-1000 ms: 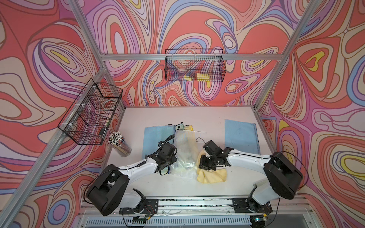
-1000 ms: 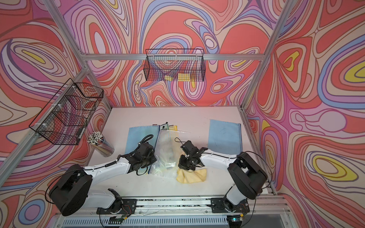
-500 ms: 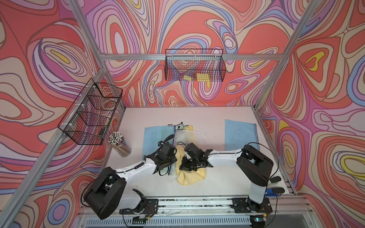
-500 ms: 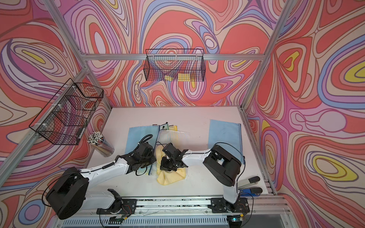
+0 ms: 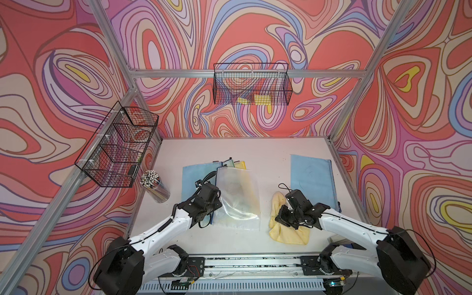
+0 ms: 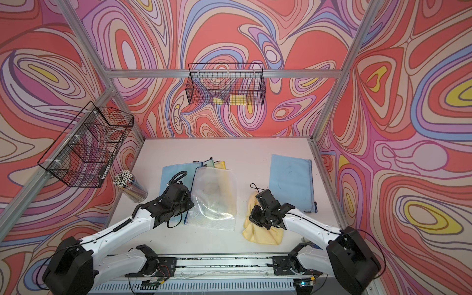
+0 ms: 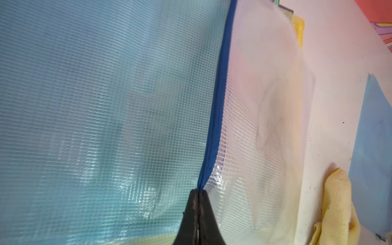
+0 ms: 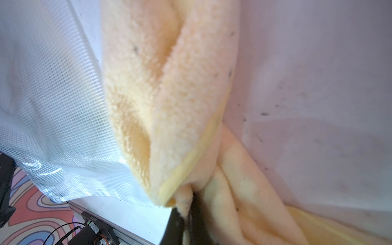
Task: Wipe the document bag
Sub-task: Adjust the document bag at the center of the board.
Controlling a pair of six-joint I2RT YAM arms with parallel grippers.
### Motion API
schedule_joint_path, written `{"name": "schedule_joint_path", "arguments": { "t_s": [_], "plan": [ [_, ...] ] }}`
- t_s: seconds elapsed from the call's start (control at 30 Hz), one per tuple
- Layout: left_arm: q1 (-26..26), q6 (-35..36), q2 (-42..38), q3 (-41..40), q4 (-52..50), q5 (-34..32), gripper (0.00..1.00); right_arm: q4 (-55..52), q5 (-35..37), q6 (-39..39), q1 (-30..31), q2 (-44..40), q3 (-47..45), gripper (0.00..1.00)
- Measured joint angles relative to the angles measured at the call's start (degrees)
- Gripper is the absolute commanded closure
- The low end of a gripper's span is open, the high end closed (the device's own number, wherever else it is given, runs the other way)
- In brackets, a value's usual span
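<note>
I see the clear, mesh-reinforced plastic document bag (image 5: 237, 196) near the middle of the white tabletop (image 5: 229, 150), its zipper edge held up off the table by my left gripper. Its long side overlaps a light blue mesh pouch (image 5: 194, 178) beneath it. From my left wrist camera, the left gripper (image 7: 198, 192) has its black fingers pressed together on the bag's blue zipper edge (image 7: 218, 106), pinching it near the end closest to the robot. The right gripper (image 8: 186, 214) is clamped on a fold of the fluffy pale yellow cloth (image 8: 169, 84). In both top views that cloth (image 6: 260, 235) is bunched on the table just beside the bag's right edge, with a thin strip of bare table between them. A second light blue pouch (image 5: 310, 178) lies flat further right, near the wall. A clear cup of white-tipped sticks (image 5: 153, 185) stands by the left wall, well apart from the bag.
</note>
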Motion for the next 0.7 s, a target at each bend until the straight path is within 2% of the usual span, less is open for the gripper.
{"name": "schedule_joint_path", "arguments": {
  "t_s": [0.1,0.23,0.37,0.5,0.7],
  "plan": [
    [0.3,1.9,-7.1,4.5,-7.8,-2.9,1.0,-4.3,1.7,-1.5,-0.3,-0.4,3.5,1.0],
    [0.7,5.4,-16.7,15.8,-19.0,-8.8,1.0,-5.4,2.2,-3.3,-0.3,1.5,6.3,1.0],
    [0.7,9.6,-18.5,29.2,-28.6,-12.8,1.0,-5.7,2.2,-4.3,-0.3,3.8,6.5,1.0],
    [0.7,14.8,-9.7,40.3,-34.2,-9.7,1.0,-6.4,2.3,-5.0,-0.3,3.7,7.0,1.0],
    [-0.1,22.8,14.9,48.9,-36.6,2.3,1.0,-9.3,3.8,-5.2,-0.3,-1.2,7.9,1.0]
  ]
}}
